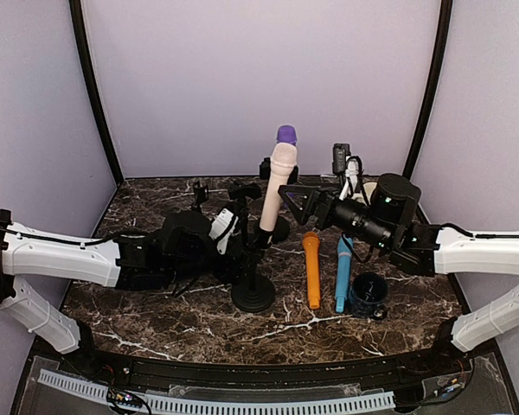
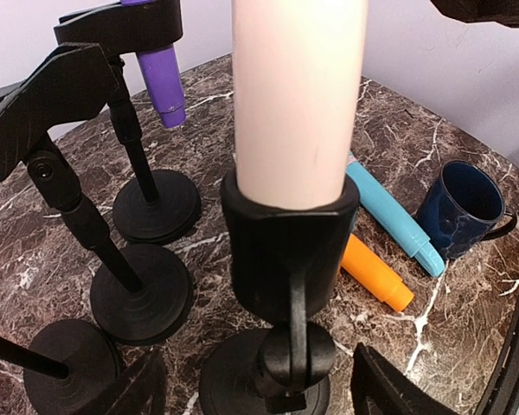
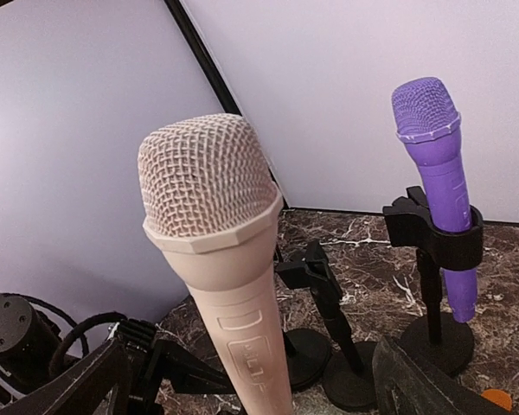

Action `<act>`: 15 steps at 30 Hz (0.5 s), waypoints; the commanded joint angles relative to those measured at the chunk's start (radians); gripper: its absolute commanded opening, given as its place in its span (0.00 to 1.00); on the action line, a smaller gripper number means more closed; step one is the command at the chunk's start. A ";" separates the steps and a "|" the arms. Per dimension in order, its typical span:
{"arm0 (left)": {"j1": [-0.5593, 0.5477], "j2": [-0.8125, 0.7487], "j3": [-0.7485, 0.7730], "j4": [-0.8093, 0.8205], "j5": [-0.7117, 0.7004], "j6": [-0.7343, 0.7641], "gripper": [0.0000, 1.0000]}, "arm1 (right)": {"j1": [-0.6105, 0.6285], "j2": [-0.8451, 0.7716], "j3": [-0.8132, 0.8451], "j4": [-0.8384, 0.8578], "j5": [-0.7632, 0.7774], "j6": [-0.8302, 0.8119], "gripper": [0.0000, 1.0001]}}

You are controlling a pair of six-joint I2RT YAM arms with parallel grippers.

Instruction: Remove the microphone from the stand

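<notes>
- Two pincers, both spread: the left gripper (image 2: 259,373) flanks the stand (image 1: 253,294) high on its stem, and the right gripper (image 3: 255,385) flanks the cream microphone (image 1: 277,186). The cream microphone sits upright in the stand's clip (image 2: 285,251), and neither gripper seems to touch anything.
- If the stem is not pinned, pulling could lift or topple the whole stand, since the clip hugs the body snugly.
- A sideways tug could knock the purple microphone (image 3: 437,173) or the empty stands (image 2: 86,199) just beside it.
- A weak hold on the smooth body may slip, and a drop would land near the orange microphone (image 1: 312,268), the blue microphone (image 1: 342,272) and the mug (image 1: 368,294).
</notes>
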 commanded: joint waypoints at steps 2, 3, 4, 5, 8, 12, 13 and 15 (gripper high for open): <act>-0.001 0.000 0.021 0.024 -0.018 0.024 0.74 | -0.005 0.073 0.097 0.051 -0.050 -0.004 0.98; -0.001 0.003 0.024 0.025 -0.020 0.029 0.73 | -0.005 0.086 0.112 0.042 -0.035 0.003 0.98; 0.000 0.005 0.026 0.027 -0.023 0.030 0.71 | -0.005 0.099 0.131 0.023 -0.020 0.010 0.99; 0.000 0.006 0.026 0.029 -0.025 0.032 0.70 | -0.006 0.112 0.151 0.006 -0.013 0.013 0.99; 0.000 0.013 0.027 0.034 -0.022 0.033 0.63 | -0.007 0.149 0.183 -0.005 -0.005 0.017 0.99; 0.000 0.025 0.029 0.038 -0.009 0.042 0.51 | -0.008 0.180 0.207 -0.011 0.025 0.022 0.96; 0.000 0.026 0.029 0.040 -0.008 0.046 0.46 | -0.007 0.187 0.217 -0.014 0.022 0.022 0.93; 0.000 0.027 0.030 0.046 -0.009 0.052 0.38 | -0.008 0.195 0.224 -0.007 0.008 0.020 0.86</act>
